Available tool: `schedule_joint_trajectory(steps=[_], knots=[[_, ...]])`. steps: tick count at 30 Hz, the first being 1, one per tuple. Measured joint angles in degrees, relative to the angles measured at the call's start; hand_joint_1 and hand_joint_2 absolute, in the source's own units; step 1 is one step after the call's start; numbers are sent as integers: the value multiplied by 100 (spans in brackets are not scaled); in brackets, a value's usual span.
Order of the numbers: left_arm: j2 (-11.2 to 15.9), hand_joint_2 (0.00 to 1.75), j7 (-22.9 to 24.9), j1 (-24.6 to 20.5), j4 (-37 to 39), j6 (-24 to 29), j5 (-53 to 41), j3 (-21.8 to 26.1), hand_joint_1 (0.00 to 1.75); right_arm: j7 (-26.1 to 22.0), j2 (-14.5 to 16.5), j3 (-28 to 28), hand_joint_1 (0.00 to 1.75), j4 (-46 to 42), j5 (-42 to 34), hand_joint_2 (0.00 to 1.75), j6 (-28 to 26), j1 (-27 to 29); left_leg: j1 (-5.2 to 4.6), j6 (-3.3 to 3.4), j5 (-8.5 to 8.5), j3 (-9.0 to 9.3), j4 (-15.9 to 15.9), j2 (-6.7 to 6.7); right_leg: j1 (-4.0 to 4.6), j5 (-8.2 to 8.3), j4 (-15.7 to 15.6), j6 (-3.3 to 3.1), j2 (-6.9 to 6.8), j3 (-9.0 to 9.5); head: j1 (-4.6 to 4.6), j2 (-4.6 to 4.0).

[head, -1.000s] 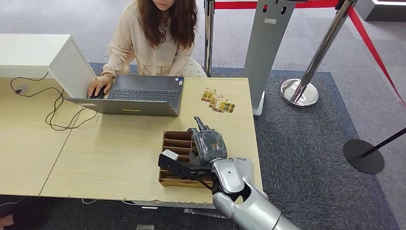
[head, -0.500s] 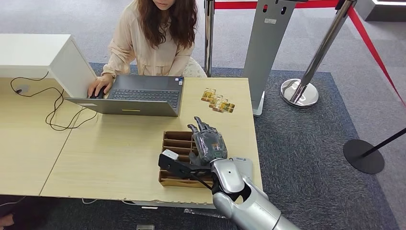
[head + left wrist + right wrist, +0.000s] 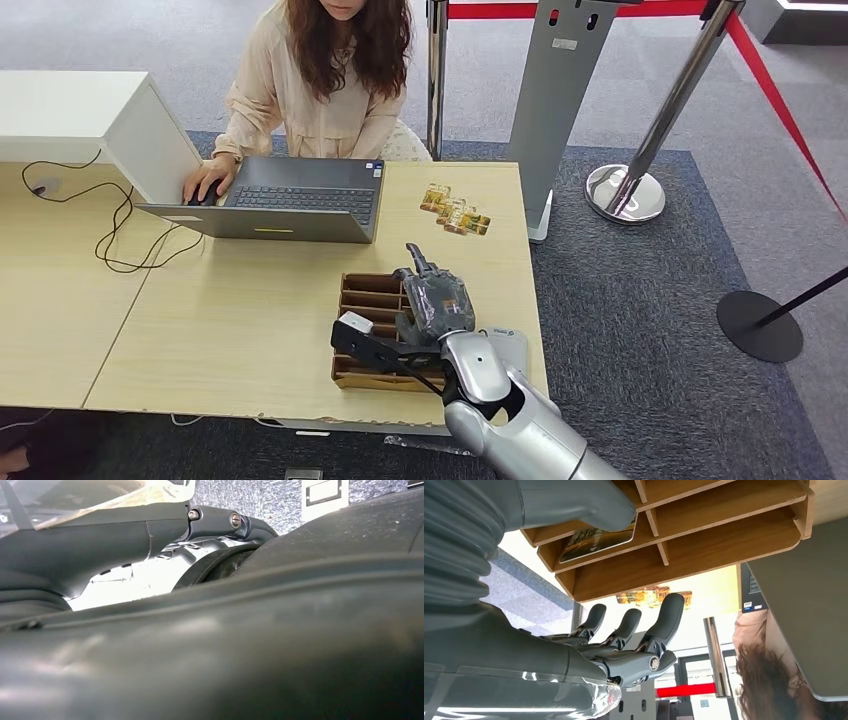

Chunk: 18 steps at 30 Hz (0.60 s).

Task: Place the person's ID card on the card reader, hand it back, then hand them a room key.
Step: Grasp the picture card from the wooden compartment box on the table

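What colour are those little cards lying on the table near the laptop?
The cards are mostly golden yellow with darker brown-green picture patches, best seen in the head view.

We see our right robot hand (image 3: 574,625) over the brown wooden slotted card holder (image 3: 704,535), its thick grey thumb (image 3: 574,502) touching a printed card (image 3: 596,542) lying in one slot. The darker fingers (image 3: 669,615) are spread apart. Beyond lie patterned cards (image 3: 654,596) on the surface, beside a grey laptop (image 3: 794,625).
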Motion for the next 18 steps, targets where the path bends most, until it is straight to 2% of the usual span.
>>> schedule_joint_trajectory(steps=[10, 18], knots=[[2, 0, 1, 0, 0, 0, 0, 1, 0, 20, 0, 0, 74, -2, -4, 175, 84, 0, 0, 0, 0, 0, 0, 0, 0, 0, 0, 0, 0, 0, 0, 0], [7, 0, -50, 1, 0, -6, 21, 1, 0, 30, -1, 0, 87, -2, -5, 175, 127, 1, 0, 0, 0, 0, 0, 0, 0, 0, 0, 0, 0, 0, 0, 0]])
